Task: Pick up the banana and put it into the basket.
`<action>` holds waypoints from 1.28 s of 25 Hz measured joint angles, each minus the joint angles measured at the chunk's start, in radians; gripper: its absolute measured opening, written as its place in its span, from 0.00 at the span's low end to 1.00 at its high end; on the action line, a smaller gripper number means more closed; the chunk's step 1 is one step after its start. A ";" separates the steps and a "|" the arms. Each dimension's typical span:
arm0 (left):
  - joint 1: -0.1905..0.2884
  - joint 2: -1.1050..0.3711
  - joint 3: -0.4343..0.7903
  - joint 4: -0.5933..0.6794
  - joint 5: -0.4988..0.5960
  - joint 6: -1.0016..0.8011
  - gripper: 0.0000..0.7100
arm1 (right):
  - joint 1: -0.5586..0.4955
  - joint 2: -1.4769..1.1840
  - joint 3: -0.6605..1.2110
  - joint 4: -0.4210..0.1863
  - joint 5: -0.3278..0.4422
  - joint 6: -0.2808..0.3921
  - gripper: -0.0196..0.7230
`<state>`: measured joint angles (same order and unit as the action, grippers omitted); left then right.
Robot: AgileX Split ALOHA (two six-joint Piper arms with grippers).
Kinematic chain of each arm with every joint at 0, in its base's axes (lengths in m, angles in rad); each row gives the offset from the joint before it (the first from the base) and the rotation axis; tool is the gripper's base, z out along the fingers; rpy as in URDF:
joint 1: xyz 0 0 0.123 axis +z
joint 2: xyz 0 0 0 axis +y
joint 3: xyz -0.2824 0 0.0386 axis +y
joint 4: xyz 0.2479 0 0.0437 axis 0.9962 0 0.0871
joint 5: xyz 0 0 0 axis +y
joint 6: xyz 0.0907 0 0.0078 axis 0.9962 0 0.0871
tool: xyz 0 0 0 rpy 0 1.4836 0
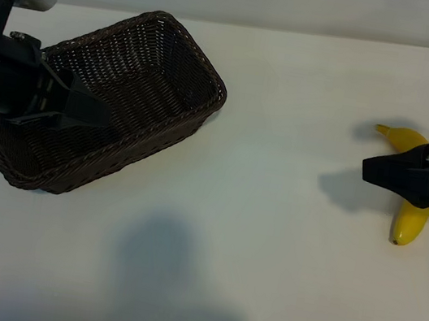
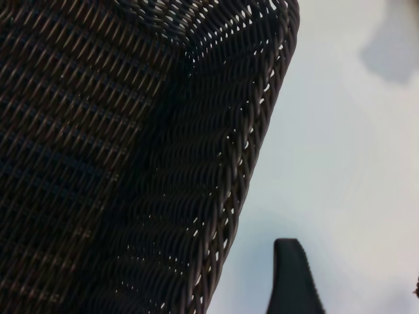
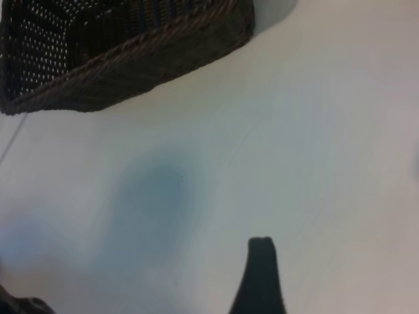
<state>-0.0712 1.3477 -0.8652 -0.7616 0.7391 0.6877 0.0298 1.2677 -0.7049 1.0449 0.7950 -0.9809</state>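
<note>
White table [image 1: 291, 99]: right hand [image 1: 373, 171] hangs open over the banana [image 1: 410, 222]; left hand [image 1: 99, 112] open over the basket [image 1: 176, 47].

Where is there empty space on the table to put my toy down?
The widest bare patch of table lies between the basket and the banana. The strip nearest the camera is bare too. It is crowded at the basket with the left hand, and at the banana under the right hand.

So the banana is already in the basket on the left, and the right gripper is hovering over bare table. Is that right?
Not quite. The banana is not in the basket; it lies on the table at the right, partly hidden under the right gripper, as the exterior view shows. The basket on the left is empty, with the left gripper over it.
</note>
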 joint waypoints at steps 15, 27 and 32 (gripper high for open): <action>0.000 0.000 0.000 0.000 0.000 0.000 0.68 | 0.000 0.000 0.000 0.000 -0.003 0.000 0.83; 0.000 0.000 0.000 0.000 -0.007 0.000 0.68 | 0.000 0.000 0.000 0.000 -0.003 0.000 0.83; 0.000 0.000 0.000 0.001 -0.044 -0.006 0.68 | 0.000 0.000 0.000 0.000 -0.003 0.000 0.83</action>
<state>-0.0712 1.3477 -0.8652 -0.7607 0.6953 0.6812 0.0298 1.2677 -0.7049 1.0449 0.7918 -0.9809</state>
